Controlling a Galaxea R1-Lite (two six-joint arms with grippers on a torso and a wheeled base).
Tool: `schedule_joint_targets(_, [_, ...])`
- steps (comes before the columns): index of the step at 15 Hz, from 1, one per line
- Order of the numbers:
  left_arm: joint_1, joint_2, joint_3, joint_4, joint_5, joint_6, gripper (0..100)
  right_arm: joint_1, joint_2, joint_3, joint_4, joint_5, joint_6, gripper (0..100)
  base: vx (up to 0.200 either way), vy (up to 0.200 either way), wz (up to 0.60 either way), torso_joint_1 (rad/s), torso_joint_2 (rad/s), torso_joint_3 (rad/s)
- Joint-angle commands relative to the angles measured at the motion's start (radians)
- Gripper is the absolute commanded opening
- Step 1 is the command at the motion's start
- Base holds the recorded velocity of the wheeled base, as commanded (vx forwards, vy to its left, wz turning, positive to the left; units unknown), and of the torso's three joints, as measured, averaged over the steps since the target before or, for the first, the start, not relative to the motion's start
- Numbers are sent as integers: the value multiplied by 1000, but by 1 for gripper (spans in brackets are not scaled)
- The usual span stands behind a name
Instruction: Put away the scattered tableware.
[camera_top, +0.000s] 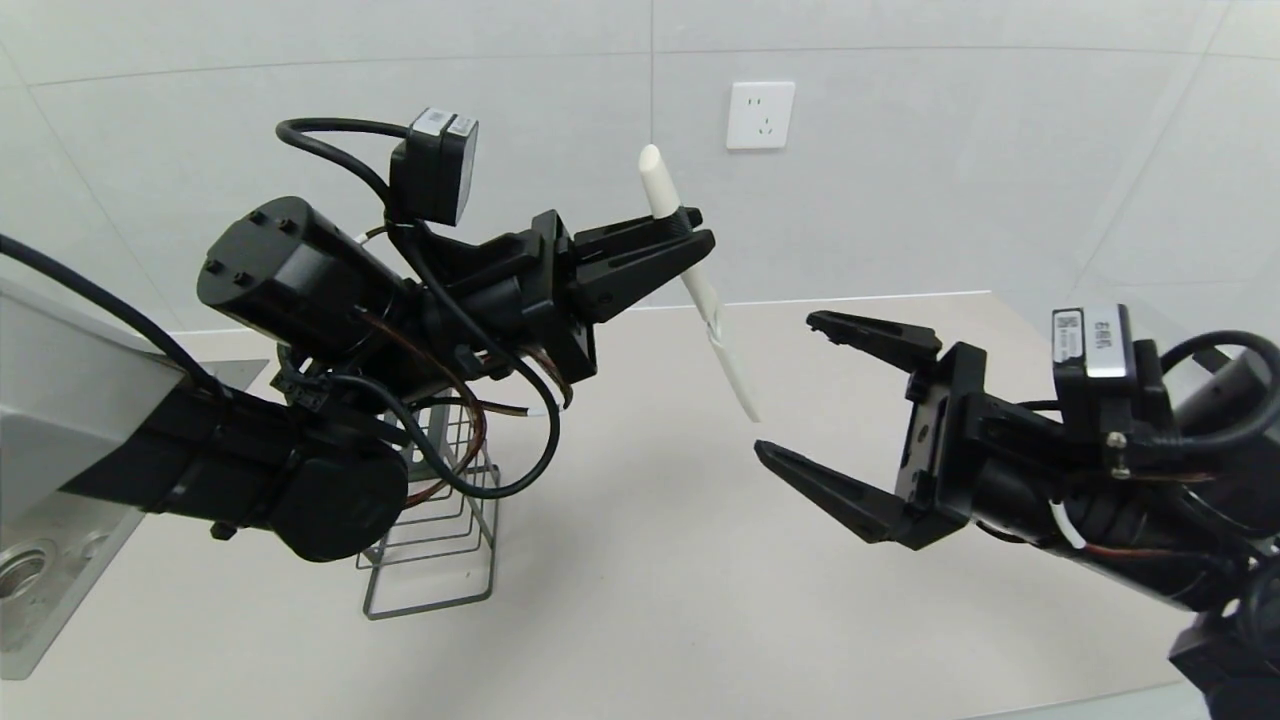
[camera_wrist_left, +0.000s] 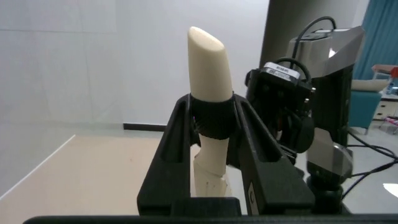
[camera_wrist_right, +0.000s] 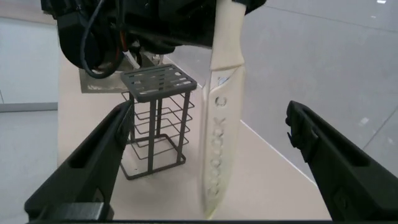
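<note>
Beige counter (camera_top: 650, 560) below, a cream knife (camera_top: 730, 365) hanging between two tools
The wire rack (camera_top: 440, 560) stands on it, below and behind the left tool (camera_top: 690, 235), which is clamped on the knife handle, blade hanging down. The right tool (camera_top: 785, 385) is wide, the blade in line with its gap, untouched. I judge a handover: the right tool has just let go to the left one and should draw away clear of the blade, otherwise the knife may swing.
</note>
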Motion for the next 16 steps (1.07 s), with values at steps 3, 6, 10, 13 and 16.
schedule_joint_targets(3, [6,-11,5,-2,1,11,0,-54,-190,171,9,-37,-7,100,0,0,0,0,0,0])
schedule_joint_targets(6, [3,-13,5,-2,1,13,0,-107,-253,275,25,-39,-24,100,0,0,0,0,0,0])
schedule_joint_targets(10, [2,-11,5,-2,12,16,0,-279,-360,295,36,-53,-26,0,0,0,0,0,0,0])
schedule_joint_targets(13, [0,-13,27,63,26,119,0,-442,-623,360,81,-57,-24,0,0,0,0,0,0,0])
schedule_joint_targets(16, [-1,-48,31,144,27,180,0,-580,-862,393,148,-57,-23,0,0,0,0,0,0,0])
